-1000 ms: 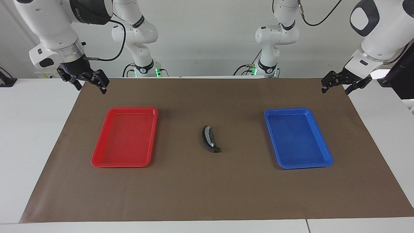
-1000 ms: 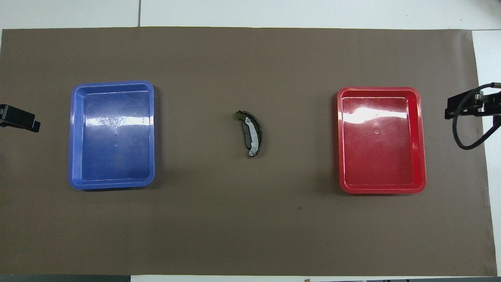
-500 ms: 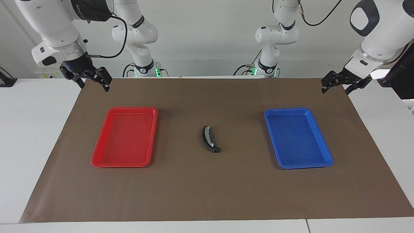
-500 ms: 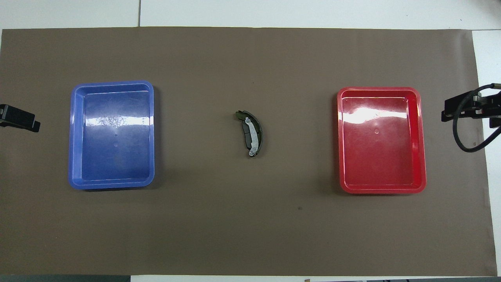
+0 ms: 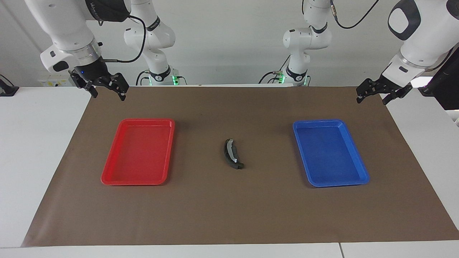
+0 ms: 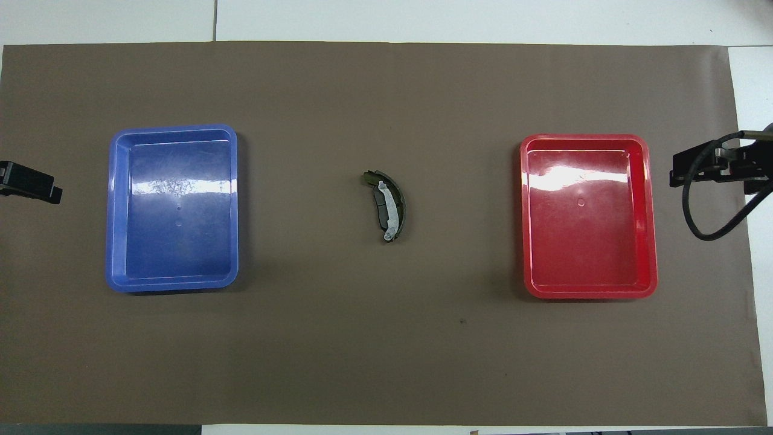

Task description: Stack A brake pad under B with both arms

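Looking at the fingers first: the ones on the right gripper (image 5: 107, 94) are spread wide with nothing between them, and it's the same on the left gripper (image 5: 372, 99), open and empty. The right one hangs over the edge of the brown mat (image 5: 229, 215) at the right arm's end, just past the red tray (image 5: 147, 120). The left one sits over the mat's edge at the left arm's end, past the blue tray (image 5: 317, 122), and looks to be just waiting.

Both pads are in the middle of the mat, between the two trays and well apart from either gripper. B (image 6: 401, 205) is the long crescent with the pale strip. The A brake pad (image 6: 381, 211) is the short grey one tucked into B's inner curve, touching it. I honestly can't tell whether it's lying under B or just against it.

My take is that the stack may already be made, so check before grabbing. If it needs redoing, I'd have one arm pinch B across its narrow width near the middle and lift it straight up. The other arm can square A flat on the mat. Then lower B slowly so it doesn't skate off the arch. Both trays are empty, so don't bother with them.
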